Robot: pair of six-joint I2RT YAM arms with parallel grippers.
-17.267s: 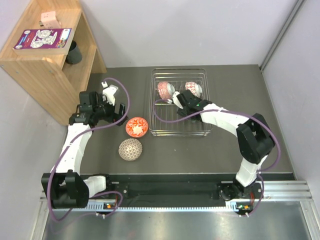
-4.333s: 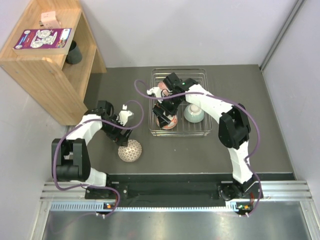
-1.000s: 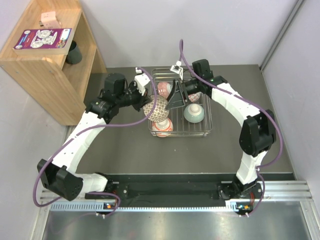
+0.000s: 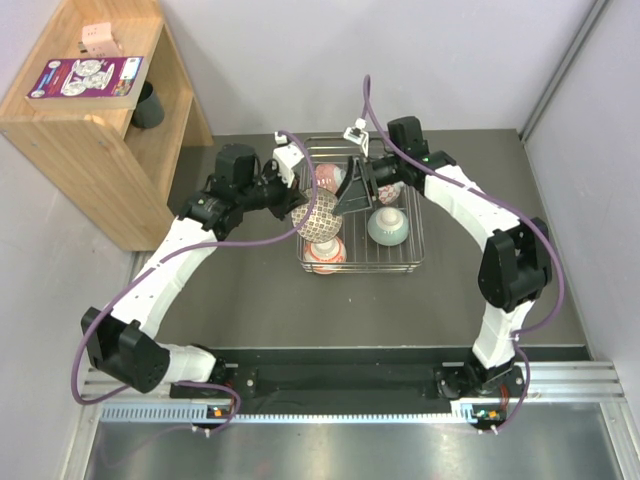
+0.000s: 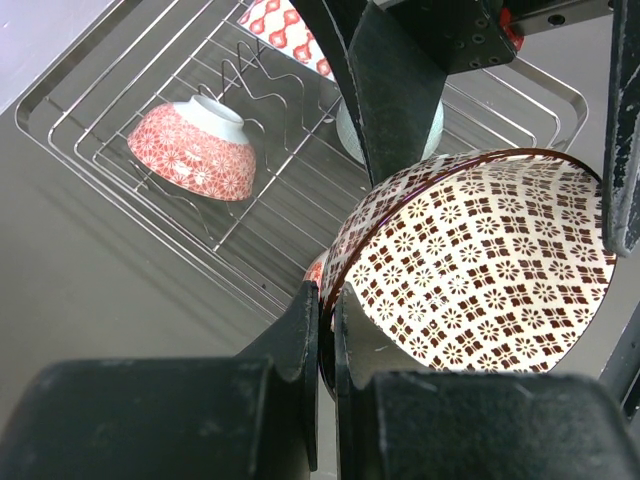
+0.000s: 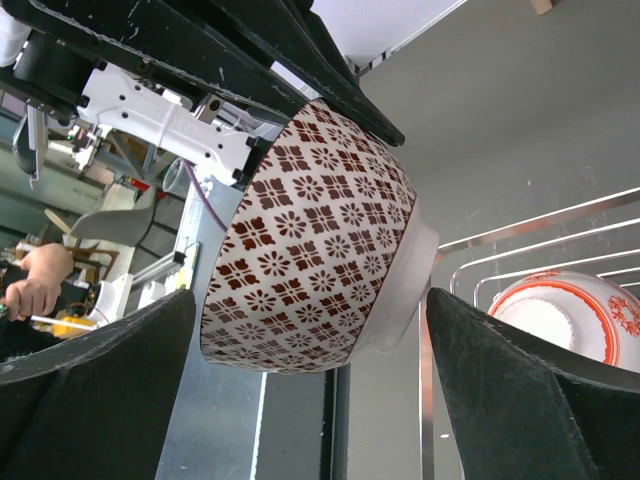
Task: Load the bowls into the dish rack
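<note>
Lifted off the table (image 4: 250,290), the brown bowl (image 4: 316,213) hangs over the dish rack (image 4: 385,266). Left gripper (image 5: 327,310) pinches its rim; right gripper (image 6: 310,300) waits wide open, empty, to take it.

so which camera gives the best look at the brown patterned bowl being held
Right wrist view: the brown patterned bowl sits mid-frame, side wall and pale foot in full. Left wrist view shows its patterned wall close up, partly cut by the left pincer pinching its rim. Top view shows it small, over the dish rack.
</note>
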